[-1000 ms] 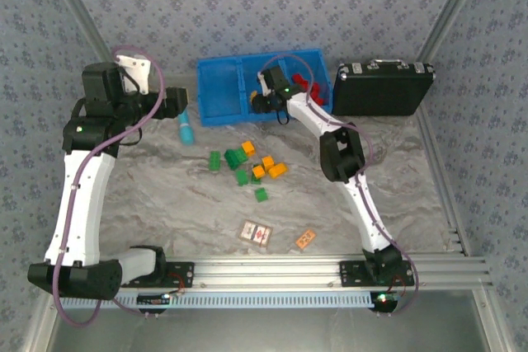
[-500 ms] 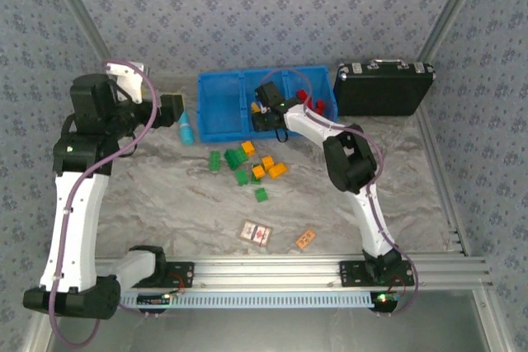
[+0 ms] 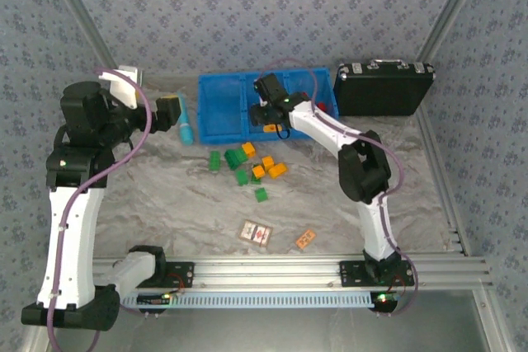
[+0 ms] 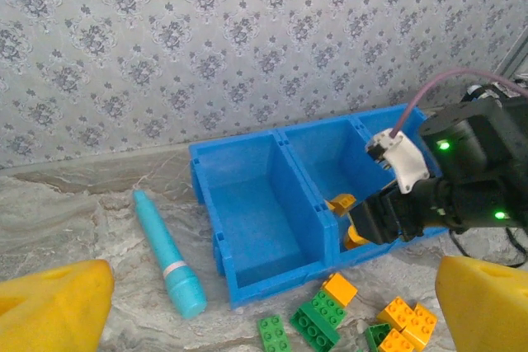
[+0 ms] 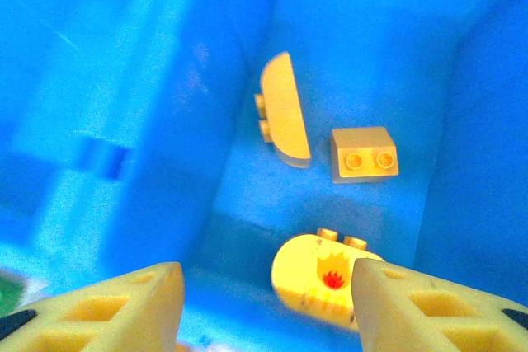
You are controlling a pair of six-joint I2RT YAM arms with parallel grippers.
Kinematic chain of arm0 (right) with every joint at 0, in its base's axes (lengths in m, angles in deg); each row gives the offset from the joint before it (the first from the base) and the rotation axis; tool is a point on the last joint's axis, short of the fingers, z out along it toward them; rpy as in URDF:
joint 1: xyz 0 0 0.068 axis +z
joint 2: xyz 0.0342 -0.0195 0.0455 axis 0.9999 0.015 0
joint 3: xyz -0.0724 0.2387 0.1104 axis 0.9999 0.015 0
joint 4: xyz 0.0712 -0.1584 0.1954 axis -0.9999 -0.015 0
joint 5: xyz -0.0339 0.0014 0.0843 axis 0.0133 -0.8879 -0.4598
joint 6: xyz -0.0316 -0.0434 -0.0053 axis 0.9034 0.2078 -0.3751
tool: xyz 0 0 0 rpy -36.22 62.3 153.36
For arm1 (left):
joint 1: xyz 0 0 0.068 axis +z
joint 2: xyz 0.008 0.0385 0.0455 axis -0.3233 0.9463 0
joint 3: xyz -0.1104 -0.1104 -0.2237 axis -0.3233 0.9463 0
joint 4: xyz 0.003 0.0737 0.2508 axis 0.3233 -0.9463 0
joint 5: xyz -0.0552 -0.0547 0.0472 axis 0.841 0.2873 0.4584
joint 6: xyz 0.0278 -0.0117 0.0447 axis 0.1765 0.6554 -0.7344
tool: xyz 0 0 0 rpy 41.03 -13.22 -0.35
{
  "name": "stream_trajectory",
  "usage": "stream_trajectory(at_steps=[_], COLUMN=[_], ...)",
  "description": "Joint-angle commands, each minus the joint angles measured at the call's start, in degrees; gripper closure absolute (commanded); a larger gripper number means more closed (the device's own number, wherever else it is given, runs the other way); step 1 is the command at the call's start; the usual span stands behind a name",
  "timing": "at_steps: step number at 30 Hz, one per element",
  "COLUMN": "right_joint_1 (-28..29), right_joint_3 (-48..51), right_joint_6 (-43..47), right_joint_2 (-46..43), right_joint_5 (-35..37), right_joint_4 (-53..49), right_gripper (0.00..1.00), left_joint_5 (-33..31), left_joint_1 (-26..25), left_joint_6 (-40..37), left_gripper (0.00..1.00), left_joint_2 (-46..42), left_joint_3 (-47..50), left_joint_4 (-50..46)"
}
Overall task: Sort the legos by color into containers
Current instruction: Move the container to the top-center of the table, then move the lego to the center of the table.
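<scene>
From above, much of the blue tray (image 3: pixel 216 96) is hidden from you. The right arm (image 3: pixel 330 129) crosses its middle and right compartments, leaving only a speck of red (image 3: pixel 321 107) in the right one. The right gripper (image 5: pixel 264 307) is above the middle compartment, its fingers cut off at the bottom edge and the picture soft. Its jaws stand apart, clasping nothing. A rounded orange-yellow brick (image 5: pixel 326 278) with a red flame mark lies below them, near a curved brick (image 5: pixel 285 121) and a small two-stud brick (image 5: pixel 364 154). Your left gripper (image 4: pixel 268 307), spread wide and holding nothing, hovers near the teal tube (image 4: pixel 169 257). Loose green and orange-yellow bricks (image 3: pixel 247 162) lie on the table (image 3: pixel 165 195) just near of the tray.
</scene>
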Motion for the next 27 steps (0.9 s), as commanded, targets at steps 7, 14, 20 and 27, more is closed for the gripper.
stream_trajectory(at_steps=[7, 14, 20, 27], right_joint_1=[4.22, 6.95, 8.96, 9.99], right_joint_3=[11.33, 18.24, 22.02, 24.59], right_joint_6=[-4.67, -5.29, -5.57, -6.83], right_joint_2=[-6.80, -9.67, -11.11, -11.46], right_joint_5=[-6.39, -4.98, -1.08, 4.05], right_joint_4=[2.05, 0.76, -2.89, -3.22], right_gripper=[0.49, 0.44, 0.39, 0.38], left_joint_5=[1.82, 1.47, 1.64, 1.64], left_joint_1=[-0.70, -2.07, -2.54, -2.73], left_joint_6=[0.59, 0.22, 0.43, 0.51], left_gripper=[0.00, 0.00, 0.00, 0.00], left_joint_2=[-1.89, -3.02, -3.31, -3.91], left_joint_3=[0.62, 1.34, 1.79, 1.96], left_joint_4=[1.16, 1.16, 1.17, 1.16])
